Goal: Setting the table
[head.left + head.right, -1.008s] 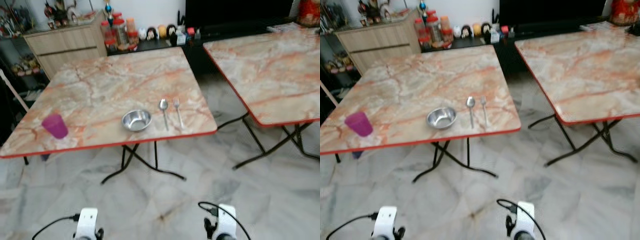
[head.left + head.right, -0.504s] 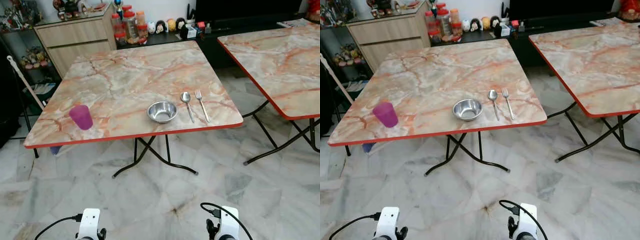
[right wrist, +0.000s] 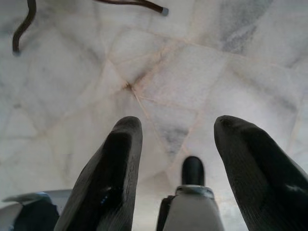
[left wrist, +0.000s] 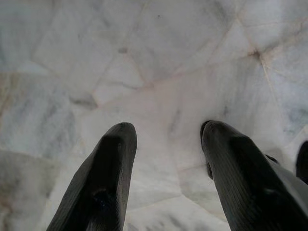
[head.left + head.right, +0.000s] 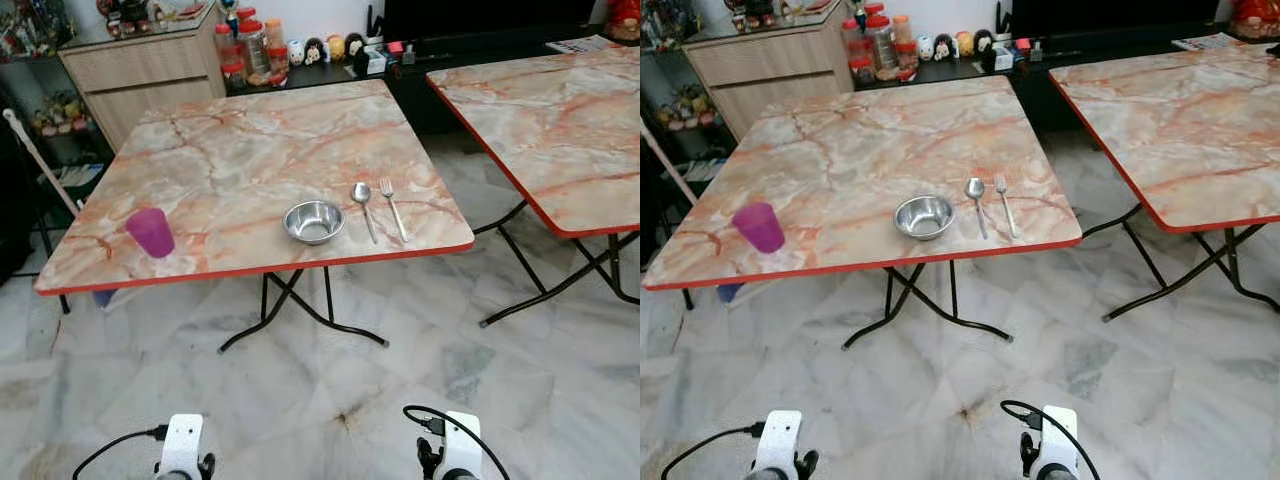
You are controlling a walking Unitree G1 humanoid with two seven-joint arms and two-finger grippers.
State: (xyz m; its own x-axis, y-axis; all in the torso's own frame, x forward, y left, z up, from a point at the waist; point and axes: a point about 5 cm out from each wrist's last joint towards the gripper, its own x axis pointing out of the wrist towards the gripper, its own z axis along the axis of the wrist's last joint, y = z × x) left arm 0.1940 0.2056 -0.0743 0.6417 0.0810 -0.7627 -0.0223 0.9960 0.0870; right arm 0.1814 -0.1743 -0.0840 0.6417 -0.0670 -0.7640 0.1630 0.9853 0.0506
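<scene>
A marble-topped folding table point(image 5: 260, 150) stands ahead of me. Near its front edge sit a steel bowl point(image 5: 313, 221), a spoon point(image 5: 363, 203) and a fork point(image 5: 392, 206), side by side. A purple cup point(image 5: 151, 232) stands at the front left corner. Both arms hang low over the floor, their wrists at the bottom of the eye views. My left gripper point(image 4: 168, 132) is open and empty above the tiles. My right gripper point(image 3: 178, 127) is open and empty too.
A second marble table point(image 5: 550, 110) stands to the right, with a gap between the two. A wooden cabinet point(image 5: 140, 75) and a low shelf with jars and figurines point(image 5: 300, 50) line the back wall. A broom handle point(image 5: 40, 160) leans at the left. Marble floor point(image 5: 320, 400) lies between me and the table.
The view has shifted slightly, so the table now sits a little further right in the picture than at first. The things on the table have not moved, and both grippers still hang open.
</scene>
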